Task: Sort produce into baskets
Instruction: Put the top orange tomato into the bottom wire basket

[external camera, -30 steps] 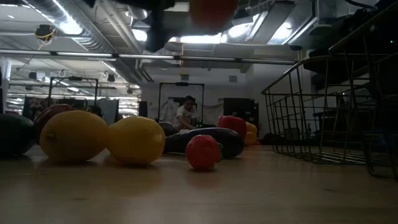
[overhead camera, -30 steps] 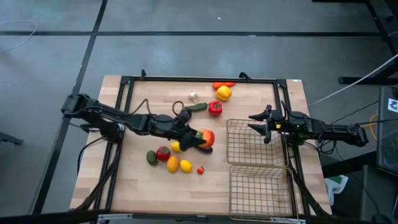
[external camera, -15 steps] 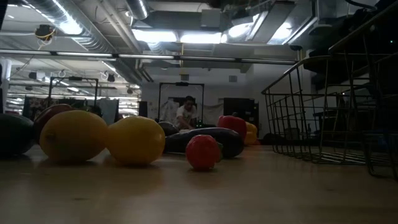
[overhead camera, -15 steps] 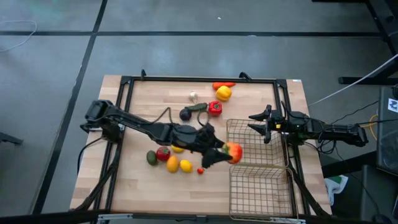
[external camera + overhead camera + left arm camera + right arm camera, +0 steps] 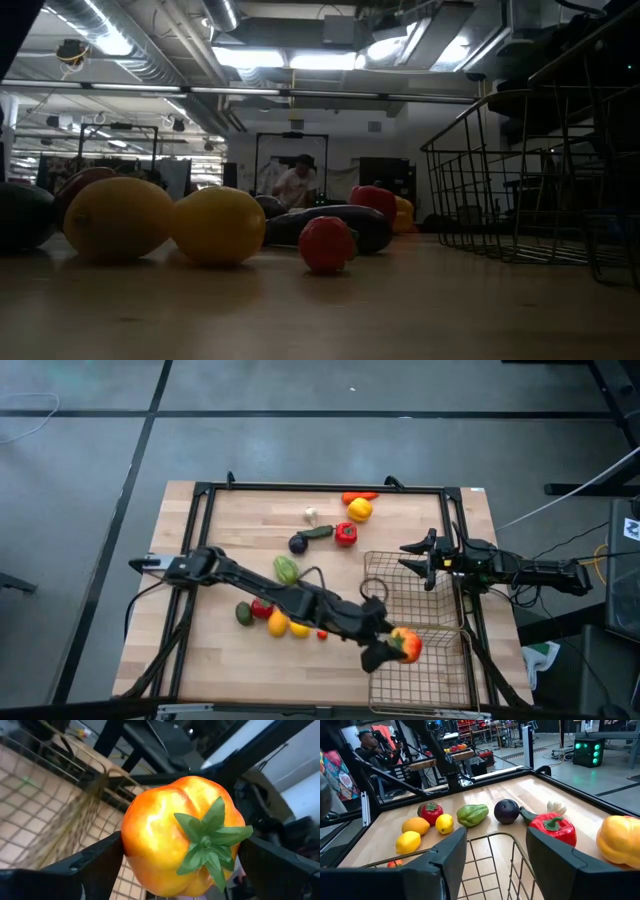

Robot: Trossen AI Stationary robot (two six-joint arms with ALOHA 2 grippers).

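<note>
The left gripper (image 5: 392, 651) is clamping an orange-yellow tomato (image 5: 407, 646) between its fingers and holding it directly above the near basket (image 5: 440, 682), by the table's near right corner. In the left wrist view the tomato (image 5: 182, 836) is lying stem outward, with mesh beneath it, so release probably needs a fair descent first. The right gripper (image 5: 418, 559), fingers apart, is waiting over the far basket (image 5: 385, 595).

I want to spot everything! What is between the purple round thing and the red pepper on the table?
In the high view, a dark green stalk-like piece lies between the purple round thing and the red pepper. It looks like a small cucumber or zucchini.
</note>
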